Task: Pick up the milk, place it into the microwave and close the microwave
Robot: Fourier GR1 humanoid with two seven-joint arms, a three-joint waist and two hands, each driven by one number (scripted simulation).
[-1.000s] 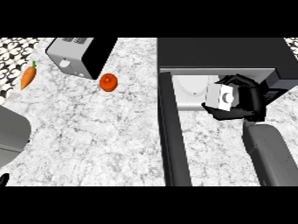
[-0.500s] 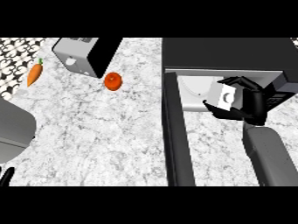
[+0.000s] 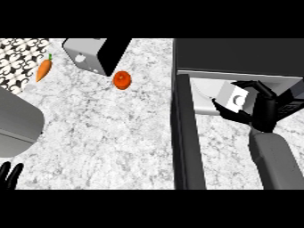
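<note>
Two hands show. Right forearm (image 3: 281, 162) comes in from the lower edge at right and runs up and slightly left to the black wrist. The right hand (image 3: 264, 107) sits at the mouth of the microwave (image 3: 240, 55), fingers curled over the top of the milk (image 3: 236, 99) w/ the thumb hooked under it, so the carton is wrapped, not pinched at the tips.

Milk is at the front of the microwave's pale inside, just right of the open door (image 3: 184, 133). The door is swung out toward the lower edge and seen edge-on as a dark strip. One white face of the carton is turned up toward the view, a grey side faces left, and the carton is slightly tilted. Long axis: mostly hidden by the hand, can't tell.

Left hand (image 3: 3, 174) rests at the lower left corner, fingers straight and up, touching nothing.

On the counter (image 3: 115, 133), well apart from the milk: a carrot (image 3: 43, 70) at upper left, a red round fruit (image 3: 121, 80) near the middle top, and a grey-and-black box (image 3: 95, 53) btwn them.
</note>
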